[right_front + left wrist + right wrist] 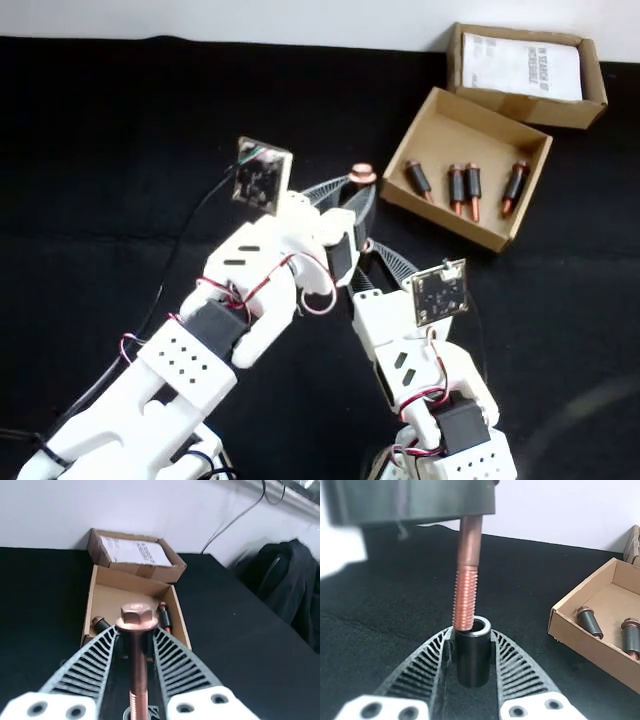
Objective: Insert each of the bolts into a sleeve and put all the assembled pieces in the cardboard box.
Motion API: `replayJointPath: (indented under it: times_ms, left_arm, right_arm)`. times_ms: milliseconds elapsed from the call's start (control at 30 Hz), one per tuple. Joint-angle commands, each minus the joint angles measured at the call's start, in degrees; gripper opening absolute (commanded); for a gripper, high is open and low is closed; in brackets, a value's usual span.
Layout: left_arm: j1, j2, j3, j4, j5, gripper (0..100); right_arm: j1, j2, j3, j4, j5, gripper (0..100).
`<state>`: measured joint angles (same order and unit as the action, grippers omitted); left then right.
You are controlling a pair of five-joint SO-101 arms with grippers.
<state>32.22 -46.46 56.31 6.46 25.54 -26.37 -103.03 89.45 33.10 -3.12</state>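
1. Black cloth covers the table, with a white wall behind the cardboard box.
2. Left of the box, the left gripper clamps a copper bolt just under its head, with the threads pointing down.
3. Below it, also left of the box, the right gripper pinches a black sleeve upright, and the bolt's threaded tip meets the rim of the sleeve's mouth.
4. Inside the box lie four assembled pieces.
5. Behind the box, touching it, a second carton holds a printed sheet.
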Motion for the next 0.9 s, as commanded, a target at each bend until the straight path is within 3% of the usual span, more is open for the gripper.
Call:
replayJointPath:
  times_ms: [0, 600, 867]
  left_arm:
    - [-0.22, -1.36, 2.24, -3.43, 0.0, 1]
    - [2.15, 5.05, -4.53, -3.78, 0.0, 1]
    - [2.42, 6.11, -5.58, -3.69, -3.16, 1]
  right_arm:
    - [0.75, -0.92, -3.21, -1.36, 0.7, 0.9]
    - [0.84, -0.48, -6.11, -1.01, 0.44, 0.8]
    - [2.51, -0.48, -6.02, -0.92, 0.44, 0.8]
